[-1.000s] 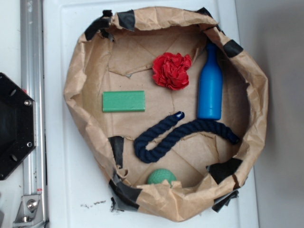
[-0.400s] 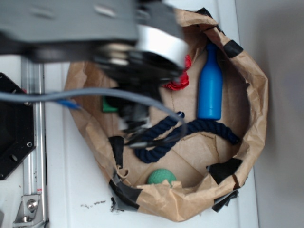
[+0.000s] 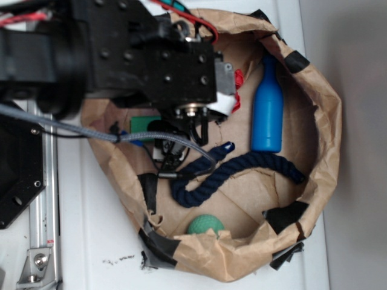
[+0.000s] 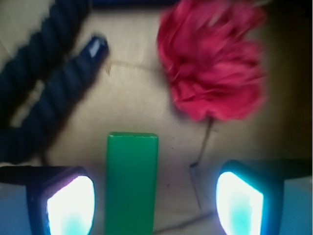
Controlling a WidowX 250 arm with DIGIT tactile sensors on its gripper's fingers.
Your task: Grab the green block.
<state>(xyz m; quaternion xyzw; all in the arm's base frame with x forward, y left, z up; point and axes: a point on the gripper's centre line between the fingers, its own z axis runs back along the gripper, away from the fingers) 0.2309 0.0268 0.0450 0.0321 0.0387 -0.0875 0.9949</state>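
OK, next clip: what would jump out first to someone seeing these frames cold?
In the exterior view, the black robot arm looms over the upper left of the brown paper bowl, hiding most of the green block. In the wrist view that block lies lengthwise between the two glowing fingers, nearer the left one, with the red flower just beyond. A blue bottle and dark rope lie to the right.

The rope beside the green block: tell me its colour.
Dark navy blue rope; the exterior view shows it best.
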